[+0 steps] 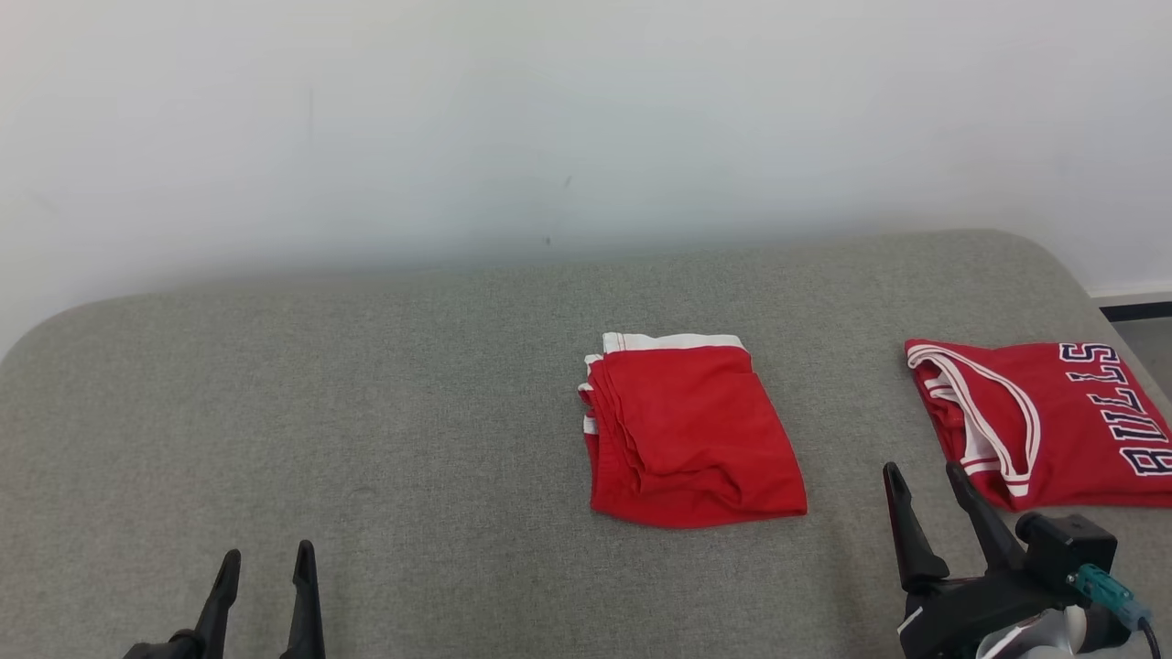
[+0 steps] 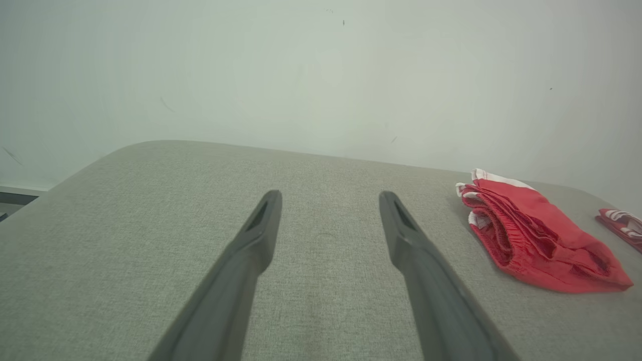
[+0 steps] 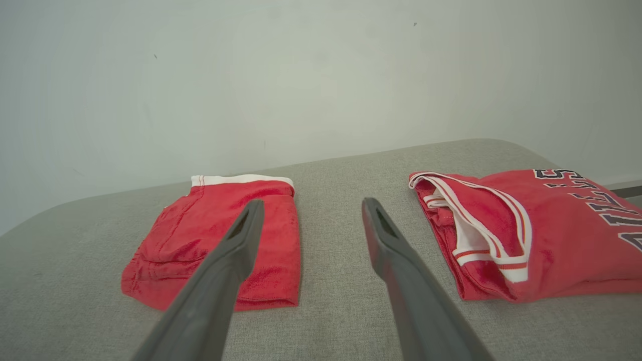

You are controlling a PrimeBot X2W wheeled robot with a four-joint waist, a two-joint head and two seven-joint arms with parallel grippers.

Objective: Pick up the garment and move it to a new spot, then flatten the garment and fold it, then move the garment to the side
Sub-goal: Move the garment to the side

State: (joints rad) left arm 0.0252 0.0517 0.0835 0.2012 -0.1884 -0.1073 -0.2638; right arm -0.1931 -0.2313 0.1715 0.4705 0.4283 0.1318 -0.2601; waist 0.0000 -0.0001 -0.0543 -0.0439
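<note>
Bare, evenly lit room on my feed.
Across the whole back I see a plain white painted wall point(image 1: 458, 119), smooth apart from a few small dark specks, under soft light that casts hardly any shadow. In front of it stands a wide grey woven-fabric padded surface point(image 1: 366, 412) with rounded far corners, close against the wall. Past its right corner I can make out a dark skirting strip point(image 1: 1135, 311) at the wall's foot and a sliver of pale grey floor point(image 1: 1149, 352).

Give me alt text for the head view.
Folded red shorts with a white waistband lie right of centre on a grey padded surface, with a folded red Bulls jersey apart from them at the right edge. The left claw and right claw, both open and empty, rise from the bottom corners.
</note>
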